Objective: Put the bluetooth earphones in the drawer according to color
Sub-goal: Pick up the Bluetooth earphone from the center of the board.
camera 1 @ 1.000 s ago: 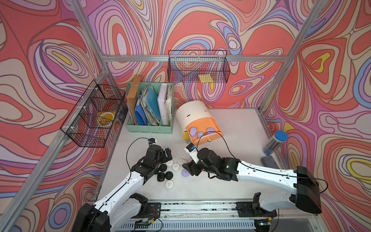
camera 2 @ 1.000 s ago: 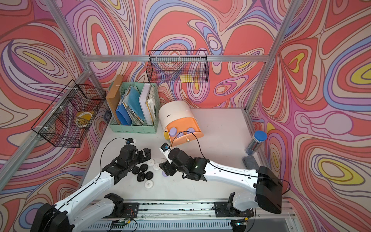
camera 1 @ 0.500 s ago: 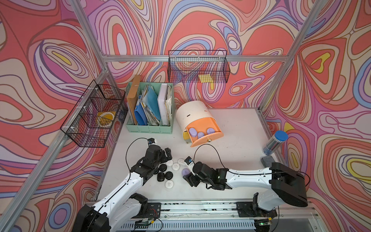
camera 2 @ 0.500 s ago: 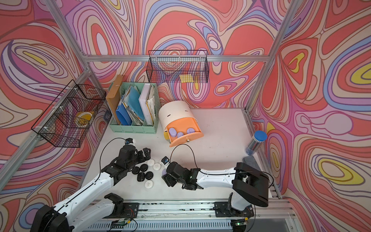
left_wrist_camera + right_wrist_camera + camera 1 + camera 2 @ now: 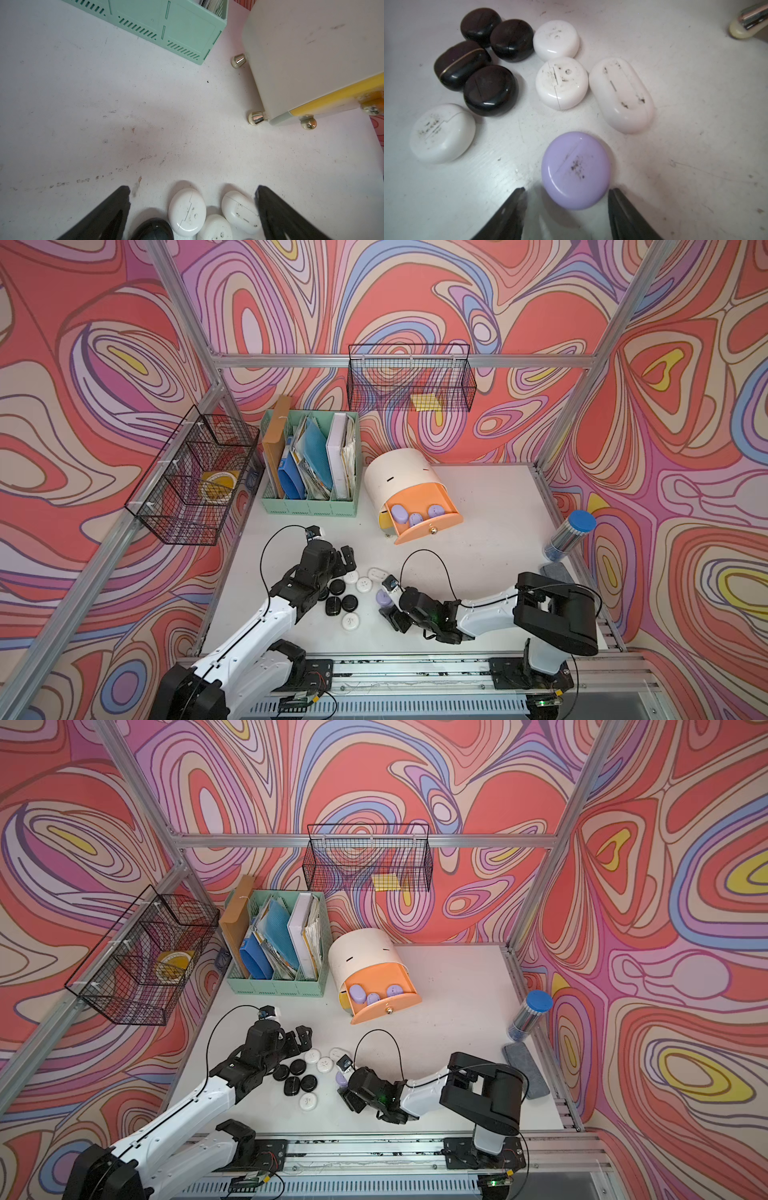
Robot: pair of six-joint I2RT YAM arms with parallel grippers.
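The right gripper (image 5: 566, 190) straddles a lilac case (image 5: 576, 170), seemingly not yet clamped.

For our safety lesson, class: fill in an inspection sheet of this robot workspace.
Surface: white table, scuffed.
Job's things: three lilac cases in open peach drawer; one loose lilac case, four black cases, four white cases on table.
Clutter: mint file holder, blue-lidded tube, grey pad.
Grippers: left gripper open, by the white cases; right gripper open, straddling the loose lilac case.
Cables: black cable loop at each wrist.
Surroundings: two wire baskets, patterned walls.
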